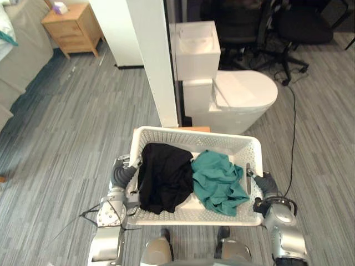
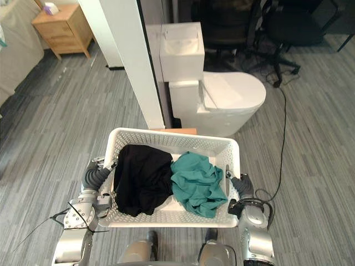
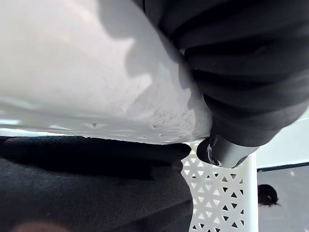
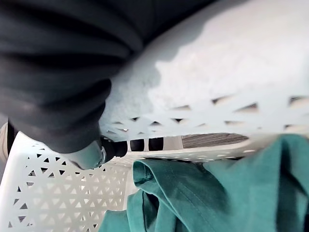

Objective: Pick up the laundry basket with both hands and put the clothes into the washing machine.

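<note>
Well, far beyond my left fingers a wooden nightstand stands on the grey plank floor. Nearer, my left hand sits against the left side of the white laundry basket. Its fingers are curled over the rim, one dark-tipped digit hooked down past the lattice wall, so they are gripping the basket. Just inside those fingers lies the black garment, heaped against the left wall and reaching up to the rim beside them. Straight past the basket's far wall is a white pillar. Toward my right fingers the teal garment is bunched up, its edge meeting the black one near the basket's middle. A white toilet stands beyond it, past the far wall. My right hand is at the right side of the basket, and its fingers are clamped on the rim there, dark tips pressed to the inner face just beside the teal garment. Both garments lie inside the basket, which is held between my two sets of fingers, in front of me.
</note>
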Robot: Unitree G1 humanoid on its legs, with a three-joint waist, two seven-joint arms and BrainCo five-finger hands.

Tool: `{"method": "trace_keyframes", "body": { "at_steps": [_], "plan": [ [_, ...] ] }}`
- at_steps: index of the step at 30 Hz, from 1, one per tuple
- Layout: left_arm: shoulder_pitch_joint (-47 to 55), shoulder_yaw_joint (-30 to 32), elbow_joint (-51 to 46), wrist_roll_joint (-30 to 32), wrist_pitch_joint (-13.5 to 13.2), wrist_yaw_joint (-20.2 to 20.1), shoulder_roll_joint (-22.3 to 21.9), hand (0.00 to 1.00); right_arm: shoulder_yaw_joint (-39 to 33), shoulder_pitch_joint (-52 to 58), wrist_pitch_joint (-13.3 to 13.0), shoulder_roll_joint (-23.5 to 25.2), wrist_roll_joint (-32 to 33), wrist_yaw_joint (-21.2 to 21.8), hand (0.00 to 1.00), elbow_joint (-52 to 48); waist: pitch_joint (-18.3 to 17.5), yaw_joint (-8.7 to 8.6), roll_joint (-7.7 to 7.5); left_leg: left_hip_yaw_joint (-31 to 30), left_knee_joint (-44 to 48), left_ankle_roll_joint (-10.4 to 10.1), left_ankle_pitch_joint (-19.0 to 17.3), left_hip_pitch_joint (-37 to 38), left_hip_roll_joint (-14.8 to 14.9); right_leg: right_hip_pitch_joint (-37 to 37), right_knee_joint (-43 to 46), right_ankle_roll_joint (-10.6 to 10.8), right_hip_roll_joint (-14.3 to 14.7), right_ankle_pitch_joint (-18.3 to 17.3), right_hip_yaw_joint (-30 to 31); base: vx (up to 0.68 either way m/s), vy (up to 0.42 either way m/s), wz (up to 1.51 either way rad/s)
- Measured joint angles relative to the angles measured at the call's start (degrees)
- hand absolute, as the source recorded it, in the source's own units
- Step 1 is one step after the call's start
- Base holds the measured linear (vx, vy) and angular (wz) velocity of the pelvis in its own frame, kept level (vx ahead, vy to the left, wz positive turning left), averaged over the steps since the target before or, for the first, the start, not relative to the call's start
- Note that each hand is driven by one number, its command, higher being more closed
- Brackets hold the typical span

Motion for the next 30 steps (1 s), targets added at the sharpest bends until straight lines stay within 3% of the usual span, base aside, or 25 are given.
{"method": "trace_keyframes", "body": {
  "at_steps": [6,11,16,17,18,19,20,21,23,26,27,28,29,30],
  "plan": [
    [0.1,-1.1,1.6,1.3,0.0,0.0,0.0,1.0,-0.6,1.4,-1.0,0.5,-0.1,-0.1,1.0,1.8,-3.6,-0.02,-1.05,-0.2,-2.3,0.3,0.2,2.2,-1.2,3.2,-4.5,0.9,-0.3,1.9,-0.1,0.06,0.031,0.0],
    [0.1,-1.8,2.8,3.4,0.0,-0.3,0.0,1.0,-1.9,3.8,-1.0,1.8,-0.2,-0.1,1.0,1.8,-3.9,-0.09,-1.41,-0.4,-4.0,0.6,0.4,4.6,-1.9,4.7,-5.0,1.0,-0.5,2.0,0.5,0.04,0.014,-0.07],
    [-2.9,-2.2,5.1,4.4,-0.2,-0.3,0.2,1.0,-3.4,2.5,-1.0,2.0,-0.2,-0.6,1.0,1.7,-3.7,-0.06,-1.75,6.6,-1.2,2.5,-2.0,5.4,-2.9,-1.6,0.9,0.8,-1.5,2.2,8.7,-0.08,0.061,-0.79],
    [-5.0,-1.6,7.4,4.4,-0.2,0.4,0.6,1.0,-3.3,1.4,-1.0,1.9,-0.3,-1.5,1.0,2.0,-3.2,-0.09,-2.28,8.8,1.4,3.5,-3.7,4.7,-3.1,-4.1,2.9,-1.0,-1.4,3.5,9.5,-0.2,0.099,-1.36],
    [-5.9,-1.4,8.3,4.4,-0.3,0.5,0.6,1.0,-3.3,0.3,-1.0,1.9,-0.5,-1.8,1.0,2.7,-3.3,-0.06,-1.63,10.0,1.8,4.2,-4.1,4.8,-3.0,-4.9,2.3,-3.3,-0.9,5.2,9.0,-0.29,0.085,-1.56],
    [-7.9,-0.7,9.9,4.4,-0.5,1.1,0.4,1.0,-3.1,-1.6,-1.3,2.2,-0.9,-2.7,1.0,3.5,-2.7,0.1,-0.51,13.4,0.9,4.4,-4.1,5.1,-1.5,-3.9,0.0,-9.9,-1.2,5.8,2.0,-0.35,0.07,-1.39],
    [-9.6,-0.5,10.7,4.4,-0.8,1.6,0.5,1.0,-2.7,-2.6,-1.6,1.8,-0.9,-3.0,1.0,3.6,-1.6,-0.25,-0.65,16.6,1.2,4.9,-3.9,5.7,-1.5,-6.0,8.6,-10.8,-5.0,0.9,-5.2,-0.4,0.084,-1.53],
    [-9.9,0.2,10.9,4.3,-0.8,1.8,0.5,1.0,-2.7,-3.0,-1.7,1.8,-1.3,-3.3,1.0,4.1,-1.3,-0.42,-0.7,20.1,1.1,5.3,-4.0,6.9,-1.7,-7.2,21.1,-10.7,-10.0,-5.9,-11.9,-0.27,0.085,-1.17],
    [-9.0,1.1,10.8,4.3,-1.0,2.1,0.6,1.0,-1.5,-3.3,-1.8,1.7,-1.4,-3.4,1.0,5.1,-1.6,0.0,-0.62,25.0,0.7,5.2,-3.9,8.2,-1.2,-4.5,29.5,-10.0,-13.7,-10.6,-17.2,-0.13,0.058,-1.45],
    [-7.8,3.6,11.0,3.5,-1.1,3.9,0.9,1.0,1.6,-8.6,-2.0,1.5,-1.7,-3.9,1.0,11.4,-3.3,1.23,-1.78,34.5,1.9,4.3,-3.4,6.4,1.2,-1.0,27.8,-5.4,-16.3,-14.2,-20.1,-0.02,-0.075,-1.69],
    [-7.8,3.6,11.2,3.0,-1.4,4.3,1.1,1.0,2.0,-10.1,-2.0,0.9,-1.9,-4.1,1.0,12.4,-3.6,1.91,-2.09,37.8,3.3,4.1,-3.2,4.7,2.6,-0.6,22.9,-1.0,-16.0,-14.2,-20.5,-0.03,-0.186,-1.67],
    [-7.8,3.6,11.5,2.9,-1.6,4.4,0.9,1.0,2.5,-10.9,-2.0,0.1,-1.9,-4.3,1.0,12.9,-3.6,1.91,-1.75,39.0,3.8,3.7,-3.0,4.0,3.4,-1.3,21.2,0.3,-14.5,-13.9,-20.7,-0.04,-0.233,-1.29],
    [-7.9,3.0,13.1,2.8,-1.6,4.2,-0.2,1.0,3.0,-10.7,-2.0,-1.6,-1.9,-4.9,1.0,13.1,-4.1,1.33,0.35,40.5,3.9,2.5,-2.1,3.6,5.6,-2.0,18.5,-1.0,-10.9,-11.9,-19.6,0.02,-0.283,-1.16],
    [-7.8,1.9,14.1,2.7,-1.6,4.2,-1.6,1.0,3.0,-9.7,-1.9,-3.2,-1.9,-5.2,1.0,13.2,-4.3,1.01,0.6,42.0,4.3,1.7,-1.4,5.1,7.8,-1.6,15.5,-1.8,-7.1,-11.1,-17.5,0.03,-0.273,-1.34]
  ]
}}
